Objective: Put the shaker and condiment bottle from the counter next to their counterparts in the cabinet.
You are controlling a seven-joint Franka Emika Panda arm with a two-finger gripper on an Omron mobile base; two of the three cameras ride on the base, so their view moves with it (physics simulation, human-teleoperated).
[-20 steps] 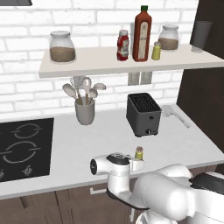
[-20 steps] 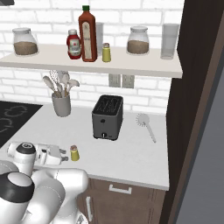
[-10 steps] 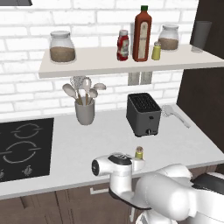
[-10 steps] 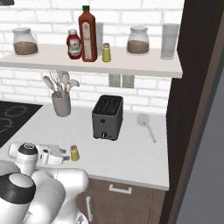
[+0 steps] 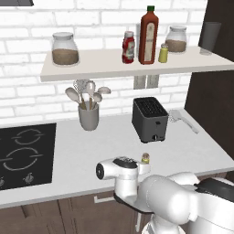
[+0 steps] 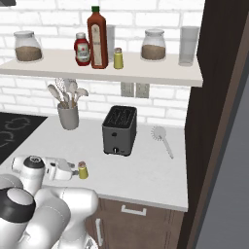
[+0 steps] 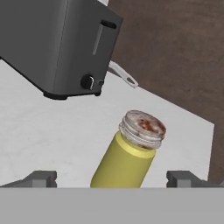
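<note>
With the red bottle (image 5: 129,47) already on the shelf (image 5: 91,68), the spread gripper (image 7: 111,179) is just short of the counter shaker (image 7: 129,151); moving forward around it comes next, then closing and lifting.

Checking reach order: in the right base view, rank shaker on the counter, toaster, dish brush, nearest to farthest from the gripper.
1. Shaker on the counter: just ahead of the open gripper, not yet between its fingers.
2. Toaster: mid-counter, behind the shaker.
3. Dish brush: farthest, near the dark side wall.
</note>
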